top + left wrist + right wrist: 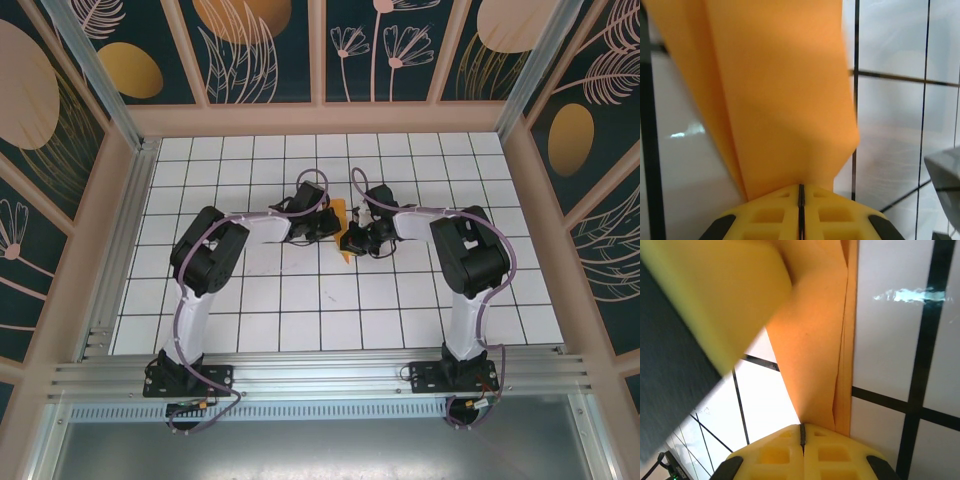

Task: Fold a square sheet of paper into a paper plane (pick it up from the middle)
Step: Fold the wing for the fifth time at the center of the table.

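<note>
Enclosure with dark floral walls (250, 40) around a white grid-tiled surface (300, 300). The left arm (205, 260) and right arm (470, 250) rise from the near rail, bend at the elbow and reach inward. Their forearms are roughly level, and the wrists meet just beyond the centre of the surface.

Left end effector (801, 187): jaws slightly open at one edge of the square sheet of paper (780, 100), which extends away from the fingertips as a doubled orange panel. Right end effector (801, 426): closed, pinching the same sheet where several layers overlap along a straight edge. The sheet sits between the two wrists; whether it touches the tiles cannot be told.

Judged step: a mid-sequence fold, with the paper layered but not yet a slim dart. The next move probably calls for one end effector to hold firm while the other carries its edge across to the crease. The grip must neither slip nor tear the sheet.
</note>
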Controlling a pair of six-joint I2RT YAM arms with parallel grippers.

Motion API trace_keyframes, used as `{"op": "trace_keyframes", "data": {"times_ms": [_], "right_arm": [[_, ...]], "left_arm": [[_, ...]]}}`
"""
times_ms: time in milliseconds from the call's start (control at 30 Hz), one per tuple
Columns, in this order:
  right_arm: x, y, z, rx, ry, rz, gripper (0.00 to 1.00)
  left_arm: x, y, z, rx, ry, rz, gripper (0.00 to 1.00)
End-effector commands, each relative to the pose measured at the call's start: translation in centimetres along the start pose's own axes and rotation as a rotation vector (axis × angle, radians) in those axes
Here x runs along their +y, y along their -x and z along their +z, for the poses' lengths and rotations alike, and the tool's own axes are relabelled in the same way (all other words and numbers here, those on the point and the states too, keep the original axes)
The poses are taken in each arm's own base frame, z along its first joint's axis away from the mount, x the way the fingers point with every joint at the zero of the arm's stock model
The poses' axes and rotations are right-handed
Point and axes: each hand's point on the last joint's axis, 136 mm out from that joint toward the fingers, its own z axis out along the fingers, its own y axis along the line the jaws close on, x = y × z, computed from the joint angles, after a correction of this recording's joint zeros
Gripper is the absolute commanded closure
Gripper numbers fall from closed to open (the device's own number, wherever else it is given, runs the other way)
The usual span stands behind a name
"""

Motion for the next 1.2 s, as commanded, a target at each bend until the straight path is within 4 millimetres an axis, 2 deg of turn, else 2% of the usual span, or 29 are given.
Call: {"op": "trace_keyframes", "data": {"times_ms": [0,333,567,800,900,1000,1067,1167], "right_arm": [[-9.3,-5.7,1.9,0.141,-0.326,0.118,0.94],[-9.4,-6.0,1.7,0.146,-0.331,0.120,0.94],[-9.4,-6.2,1.7,0.146,-0.325,0.121,0.94],[-9.2,-6.1,1.7,0.147,-0.319,0.116,0.94],[-8.9,-5.9,1.7,0.144,-0.307,0.112,0.94],[-6.9,-5.0,1.4,0.120,-0.231,0.084,0.93],[-4.3,-3.6,0.6,0.076,-0.151,0.041,0.90],[0.7,-0.5,-1.6,-0.022,-0.018,-0.039,0.83]], "left_arm": [[3.6,2.7,0.9,-0.035,0.098,0.022,0.89],[8.0,7.6,1.9,-0.053,0.148,0.019,0.89],[10.3,10.9,1.1,-0.104,0.167,0.043,0.89],[11.0,14.0,0.1,-0.154,0.119,0.043,0.89],[9.9,15.3,-0.8,-0.178,0.110,0.053,0.89],[8.2,16.3,-2.7,-0.215,0.089,0.066,0.89],[7.1,16.7,-4.5,-0.246,0.087,0.072,0.88],[6.0,16.4,-7.5,-0.289,0.076,0.060,0.85]]}}
